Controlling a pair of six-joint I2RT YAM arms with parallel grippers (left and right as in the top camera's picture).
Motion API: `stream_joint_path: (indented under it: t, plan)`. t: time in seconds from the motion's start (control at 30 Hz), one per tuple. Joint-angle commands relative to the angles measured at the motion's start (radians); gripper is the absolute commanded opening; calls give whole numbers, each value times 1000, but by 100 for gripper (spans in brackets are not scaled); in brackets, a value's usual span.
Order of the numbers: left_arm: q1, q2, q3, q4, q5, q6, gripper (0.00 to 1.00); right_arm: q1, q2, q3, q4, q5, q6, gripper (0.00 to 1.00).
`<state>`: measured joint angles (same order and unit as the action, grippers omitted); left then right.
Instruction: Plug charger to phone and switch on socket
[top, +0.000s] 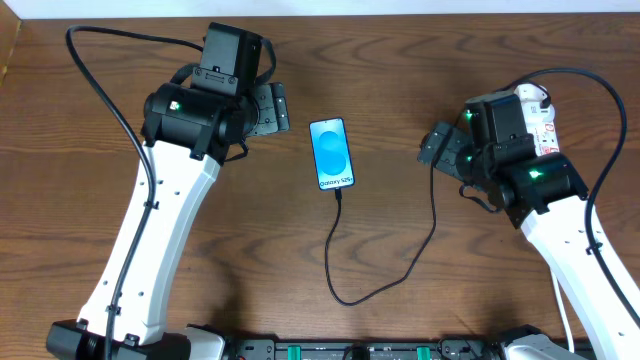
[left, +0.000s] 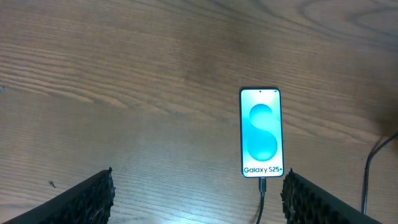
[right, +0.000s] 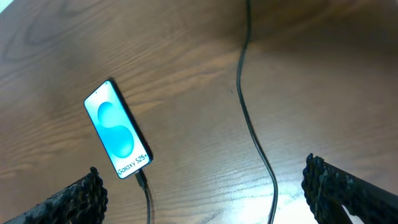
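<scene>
- At the centre of the overhead view, slightly above the middle, I see the phone (top: 333, 155) lying flat on the table (top: 60, 180), screen up and lit blue, its long side running top to bottom of the frame.
- The charger (top: 400, 275) meets the phone's lower short edge with its connector tip (left: 262, 184). It looks seated in the port, as far as I can tell from the left wrist view.
- From there the cable drops toward the lower centre of the overhead frame, loops, then climbs on the right and passes under the right arm.
- The socket (top: 542, 118) sits at the upper right of the overhead frame, well apart from the phone. It is partly covered by the right arm, and I cannot tell how its switch stands.
- The left gripper (left: 199, 183) hovers left of the phone, jaws spread wide with nothing between them. Its fingers (left: 87, 198) frame the lower corners of the left wrist view.
- The right gripper (right: 202, 174) hovers right of the phone, near the socket, jaws fully spread and holding nothing. The cable lies on the table below it.
</scene>
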<state>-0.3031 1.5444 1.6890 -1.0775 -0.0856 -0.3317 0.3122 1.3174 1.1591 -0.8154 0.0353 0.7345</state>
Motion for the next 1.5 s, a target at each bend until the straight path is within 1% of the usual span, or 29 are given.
stream_joint_path:
  t: [0.0, 0.07, 0.17, 0.4, 0.57, 0.63, 0.77, 0.9, 1.1, 1.47]
  plan:
    - [5, -9, 2, -6, -20, 18, 85, -22, -11, 10, 56, -106, -186, 99]
    - [5, -9, 2, -7, -20, 18, 85, -53, -10, 29, 68, -197, -250, 99]
    - [5, -9, 2, -7, -20, 18, 85, -130, -10, 75, 41, -293, -316, 99]
    - [5, -9, 2, -7, -20, 18, 85, -380, 28, 229, -94, -471, -497, 99]
    - [4, -9, 2, -7, -20, 18, 85, -544, 147, 349, -198, -515, -624, 99]
    - [4, -9, 2, -7, -20, 18, 85, -588, 204, 386, -232, -524, -668, 99]
    - [4, -9, 2, -7, -20, 18, 85, -664, 330, 424, -243, -524, -741, 99]
    - [4, -9, 2, -7, -20, 18, 85, -716, 447, 427, -223, -542, -801, 99]
    - [4, -9, 2, -7, -20, 18, 85, -748, 587, 426, -166, -543, -842, 99]
    - [5, -9, 2, -7, -20, 18, 85, -749, 728, 426, 10, -535, -879, 99]
